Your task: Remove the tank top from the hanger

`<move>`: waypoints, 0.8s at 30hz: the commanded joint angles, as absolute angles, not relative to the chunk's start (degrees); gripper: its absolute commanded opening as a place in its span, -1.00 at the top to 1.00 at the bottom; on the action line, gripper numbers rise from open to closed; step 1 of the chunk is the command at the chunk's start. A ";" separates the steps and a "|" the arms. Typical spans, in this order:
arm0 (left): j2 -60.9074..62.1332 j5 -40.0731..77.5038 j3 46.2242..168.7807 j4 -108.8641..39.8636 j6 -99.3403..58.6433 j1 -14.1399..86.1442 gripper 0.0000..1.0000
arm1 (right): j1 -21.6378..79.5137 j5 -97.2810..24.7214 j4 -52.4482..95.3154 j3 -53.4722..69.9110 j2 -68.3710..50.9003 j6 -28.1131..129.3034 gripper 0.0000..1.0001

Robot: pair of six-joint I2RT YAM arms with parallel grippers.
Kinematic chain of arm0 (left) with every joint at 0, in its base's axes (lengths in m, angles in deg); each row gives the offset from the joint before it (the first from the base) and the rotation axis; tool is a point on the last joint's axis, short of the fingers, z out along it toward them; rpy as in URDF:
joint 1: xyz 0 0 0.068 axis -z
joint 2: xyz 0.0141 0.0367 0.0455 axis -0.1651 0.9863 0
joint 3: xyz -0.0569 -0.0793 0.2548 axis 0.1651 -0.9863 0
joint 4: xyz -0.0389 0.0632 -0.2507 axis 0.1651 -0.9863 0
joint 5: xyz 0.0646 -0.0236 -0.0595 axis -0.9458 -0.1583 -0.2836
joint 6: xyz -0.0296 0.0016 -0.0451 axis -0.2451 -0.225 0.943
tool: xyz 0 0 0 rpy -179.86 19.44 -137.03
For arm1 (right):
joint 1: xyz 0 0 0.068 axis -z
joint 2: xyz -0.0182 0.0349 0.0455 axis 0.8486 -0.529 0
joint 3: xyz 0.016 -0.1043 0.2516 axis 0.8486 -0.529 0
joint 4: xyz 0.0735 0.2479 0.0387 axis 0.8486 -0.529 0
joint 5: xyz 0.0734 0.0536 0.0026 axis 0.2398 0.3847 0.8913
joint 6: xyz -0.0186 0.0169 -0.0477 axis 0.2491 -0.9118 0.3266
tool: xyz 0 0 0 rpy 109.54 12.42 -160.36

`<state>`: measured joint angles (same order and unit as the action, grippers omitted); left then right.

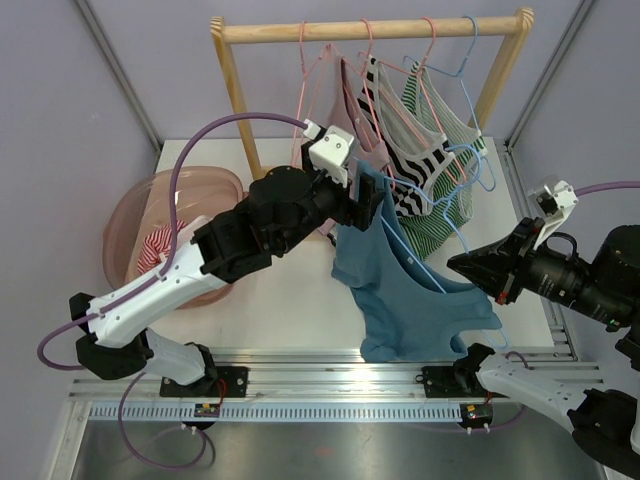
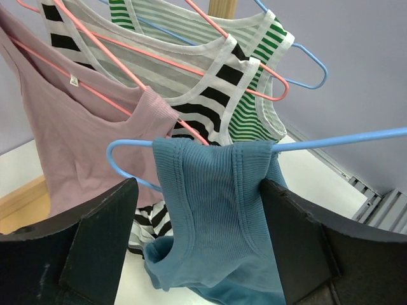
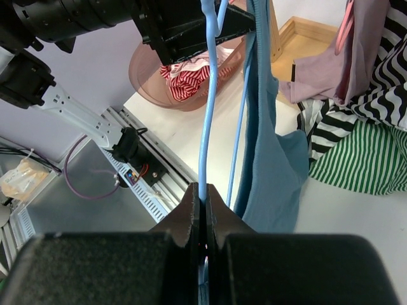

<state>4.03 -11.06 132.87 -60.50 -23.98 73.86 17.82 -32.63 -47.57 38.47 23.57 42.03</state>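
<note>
A blue ribbed tank top (image 1: 400, 290) hangs by both straps from a light blue hanger (image 1: 418, 265), its body draped down onto the white table. In the left wrist view one strap (image 2: 216, 203) is folded over the hanger wire (image 2: 337, 140). My left gripper (image 2: 198, 190) stands open around it: the right finger (image 2: 292, 229) touches the fabric and the left finger (image 2: 102, 241) stands apart. My right gripper (image 3: 205, 197) is shut on the blue hanger wire (image 3: 206, 114), to the right of the top (image 3: 267, 152). From above, the left gripper (image 1: 372, 205) is at the top's upper end and the right gripper (image 1: 455, 265) at its right side.
A wooden rack (image 1: 370, 30) at the back carries pink and blue hangers with a pink top (image 1: 335, 110), a black-striped top (image 1: 410, 170) and a green-striped top (image 1: 445, 215). A pink basin (image 1: 125, 215) with a red-striped garment sits at the left. A metal rail (image 1: 330, 375) runs along the near edge.
</note>
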 commanded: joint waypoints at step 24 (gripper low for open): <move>-3.95 -43.06 128.67 -66.98 -14.11 71.04 1.00 | 17.46 -29.78 -42.48 30.24 26.37 48.79 1.00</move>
